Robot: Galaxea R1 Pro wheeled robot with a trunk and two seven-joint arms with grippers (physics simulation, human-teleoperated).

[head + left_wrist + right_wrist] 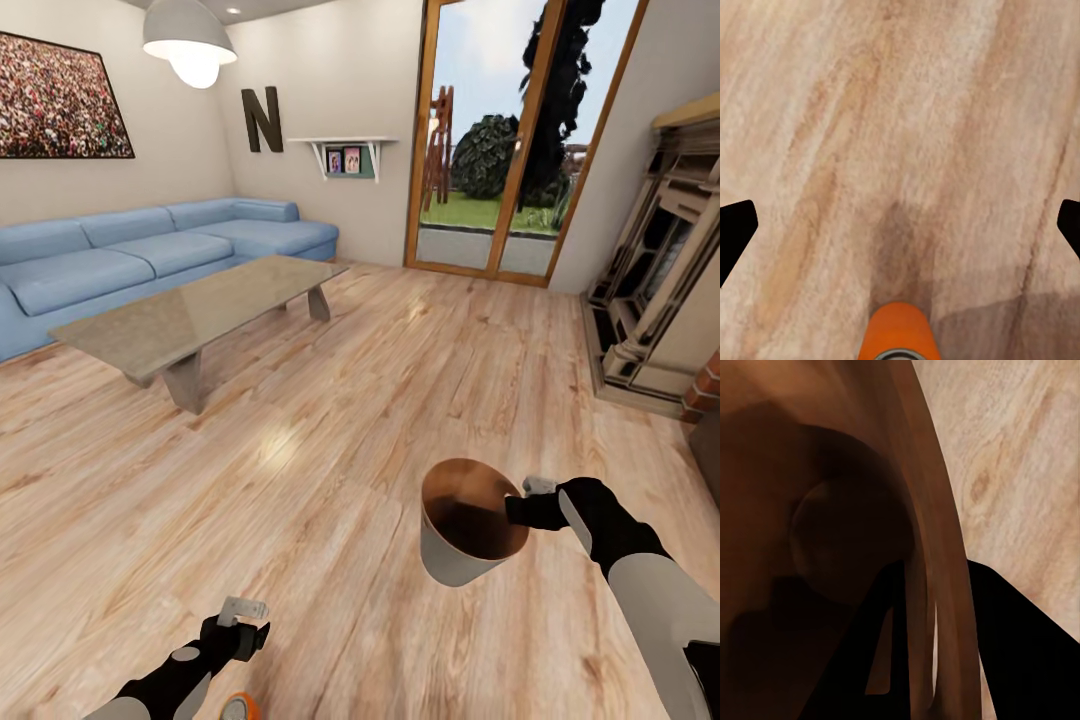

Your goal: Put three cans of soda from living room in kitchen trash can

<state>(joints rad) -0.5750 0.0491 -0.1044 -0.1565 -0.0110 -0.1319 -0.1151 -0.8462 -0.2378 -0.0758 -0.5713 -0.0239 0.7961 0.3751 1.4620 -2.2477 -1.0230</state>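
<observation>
Currently right pincer [528, 503] clamped on rim of tash can [455, 560], lifted, lower centre-right of head frame. Left pincer [243, 625] spread wide, empty. Orange can of soda [239, 706] at bottom edge, just below left pincer; left arm nearer. Can's axis: cannot tell.

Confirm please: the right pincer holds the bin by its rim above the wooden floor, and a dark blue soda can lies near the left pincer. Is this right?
One detail is wrong: the can near the left pincer is bright orange, not dark blue, as the left wrist view shows. The rest stands: the right pincer holds the bin by its rim above the wooden floor.
</observation>
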